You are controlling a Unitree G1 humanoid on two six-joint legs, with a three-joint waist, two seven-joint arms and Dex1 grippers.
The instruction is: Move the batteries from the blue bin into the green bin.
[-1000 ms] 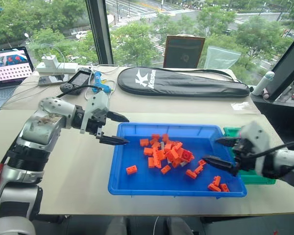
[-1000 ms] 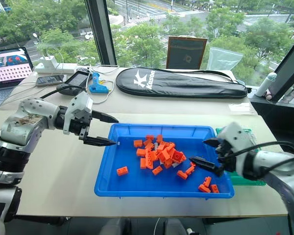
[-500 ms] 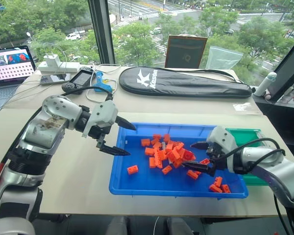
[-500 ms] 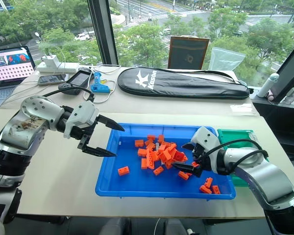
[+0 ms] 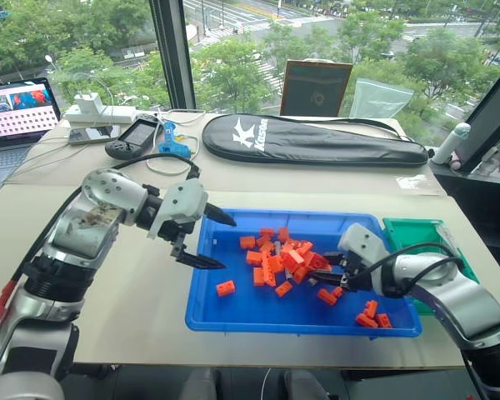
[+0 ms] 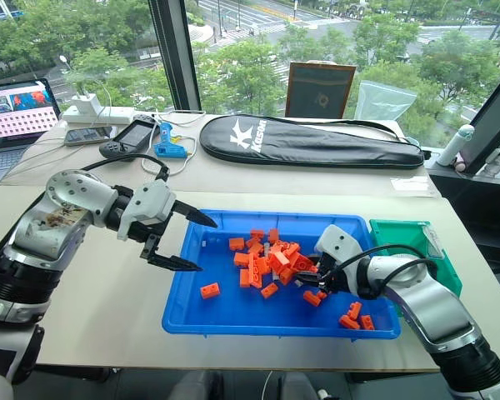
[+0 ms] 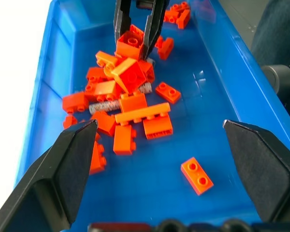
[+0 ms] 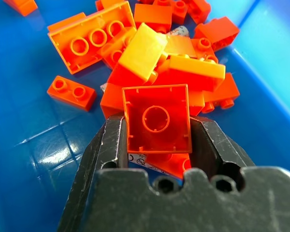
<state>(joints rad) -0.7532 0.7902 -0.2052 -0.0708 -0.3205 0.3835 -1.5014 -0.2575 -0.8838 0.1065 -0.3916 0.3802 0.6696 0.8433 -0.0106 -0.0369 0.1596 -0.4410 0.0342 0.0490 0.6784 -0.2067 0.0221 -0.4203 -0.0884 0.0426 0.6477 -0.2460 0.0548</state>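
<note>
The right end effector (image 6: 310, 279), nearer the pile in the blue bin (image 6: 183, 308), clamped an orange brick (image 8: 157, 118). A battery (image 8: 137, 158) lay just beneath, crosswise. The left end effector (image 6: 208, 247) gaped open.

Head stereo pair: looks forward and down from above the table (image 5: 133, 300); both eyes share the blue bin (image 5: 233, 312), set toward 5 o'clock. Left wrist camera: close, faces along the bin floor across the orange bricks (image 7: 135, 104). Right wrist camera: very close, apparently almost touching the same brick pile. Both wrist views share that pile.
</note>
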